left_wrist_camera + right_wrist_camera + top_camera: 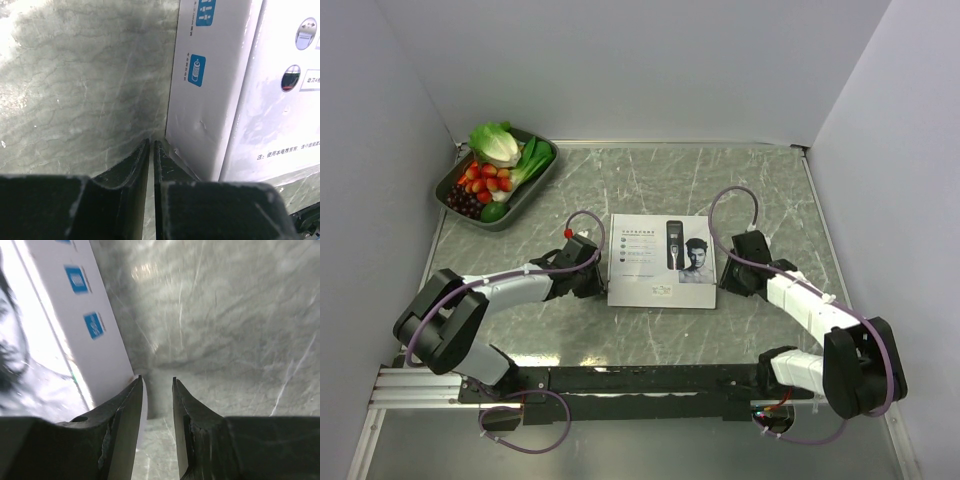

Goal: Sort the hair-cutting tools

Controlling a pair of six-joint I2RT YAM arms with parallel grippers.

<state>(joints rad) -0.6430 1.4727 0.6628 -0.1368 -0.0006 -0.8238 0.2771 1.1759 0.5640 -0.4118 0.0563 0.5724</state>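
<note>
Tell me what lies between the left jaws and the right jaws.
The white cardboard box, lying flat on the table, fills that stretch, one pair of jaws at each side edge; the top view shows it.

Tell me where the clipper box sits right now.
In the top view, the white box lies flat mid-table, between the left claw and right claw.

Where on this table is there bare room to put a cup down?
The widest bare stretch of table lies beyond the white box, between the vegetable tray and the right wall. A narrower strip runs in front of the box. Beside the box it is crowded: the left arm and right arm press close.
</note>
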